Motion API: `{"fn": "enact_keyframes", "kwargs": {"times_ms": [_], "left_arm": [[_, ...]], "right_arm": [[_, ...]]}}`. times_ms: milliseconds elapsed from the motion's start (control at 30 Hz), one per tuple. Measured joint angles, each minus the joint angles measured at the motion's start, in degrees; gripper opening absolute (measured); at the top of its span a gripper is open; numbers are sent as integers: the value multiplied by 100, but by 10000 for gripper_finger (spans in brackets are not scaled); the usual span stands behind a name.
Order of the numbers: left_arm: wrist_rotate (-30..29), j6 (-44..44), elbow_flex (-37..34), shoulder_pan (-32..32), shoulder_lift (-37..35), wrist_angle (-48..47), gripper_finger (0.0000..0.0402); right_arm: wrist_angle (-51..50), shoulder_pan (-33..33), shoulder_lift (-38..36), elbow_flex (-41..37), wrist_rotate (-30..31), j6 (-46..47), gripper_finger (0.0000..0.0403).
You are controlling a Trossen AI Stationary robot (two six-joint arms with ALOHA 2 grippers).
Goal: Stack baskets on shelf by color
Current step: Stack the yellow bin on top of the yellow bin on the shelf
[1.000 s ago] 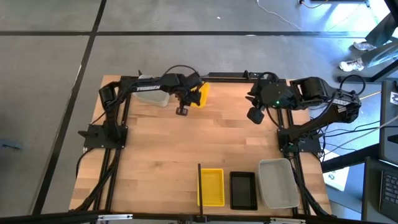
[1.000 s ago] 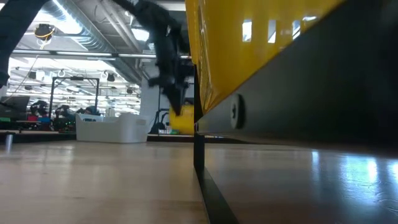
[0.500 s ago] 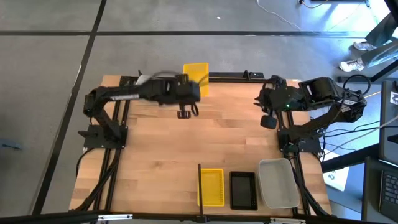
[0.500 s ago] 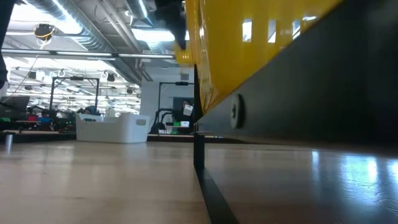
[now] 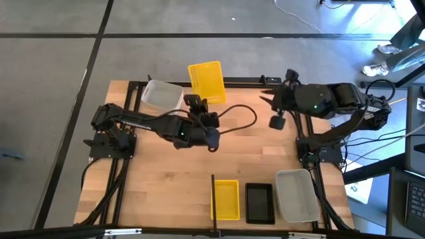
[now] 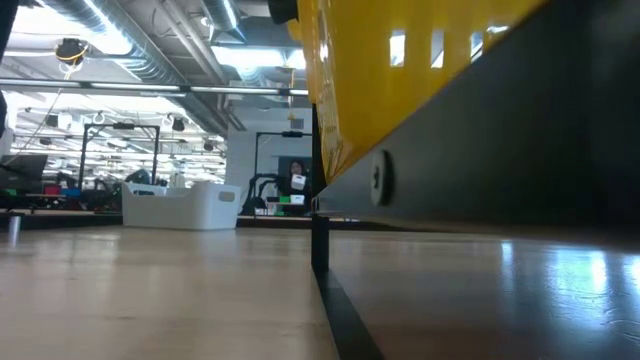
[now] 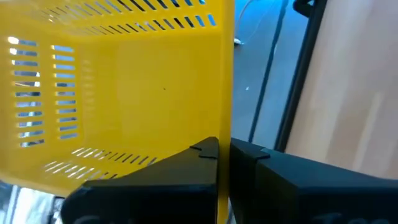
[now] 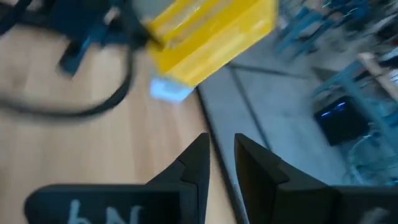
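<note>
My left gripper is shut on a yellow basket, held high over the table's far edge; the right wrist view shows the same basket. A translucent basket rests on its bottom at the far left. On the shelf at the near edge, right of the dark divider, stand a yellow basket, a black basket and a translucent basket. My right gripper hovers at the far right, fingers slightly apart, with nothing between them. My left gripper pinches one side wall of the yellow basket, one finger inside the basket and one outside. The fingers reach about level toward the table's far edge. The basket is lifted clear of the table and tipped, with its slotted inside facing the wrist camera.
A loose black cable loops over the table's middle beside my left arm. The black frame rail runs along the far edge. The low view's upper right is filled by the near yellow basket and a dark bar. Bare planks lie between.
My left gripper has risen from the far edge and tipped up from pointing down to about level, while its arm has swung toward the table's middle. The yellow basket has gone up with it, lifted clear and turned about. The translucent basket at the far left now shows uncovered.
</note>
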Motion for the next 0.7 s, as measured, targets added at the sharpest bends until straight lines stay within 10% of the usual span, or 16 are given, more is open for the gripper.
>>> {"fn": "enact_keyframes", "kwargs": {"times_ms": [233, 467, 700], "left_arm": [[-195, 753, -22, -57, -7, -5, 0], [1181, 769, 102, -294, -63, 34, 0], [497, 1455, 184, -456, -70, 282, 0]], "right_arm": [[1363, -4, 120, 2, -13, -318, 72], [1217, -2, 157, 2, 11, -148, 72], [1220, -9, 265, 2, -131, 667, 72]]}}
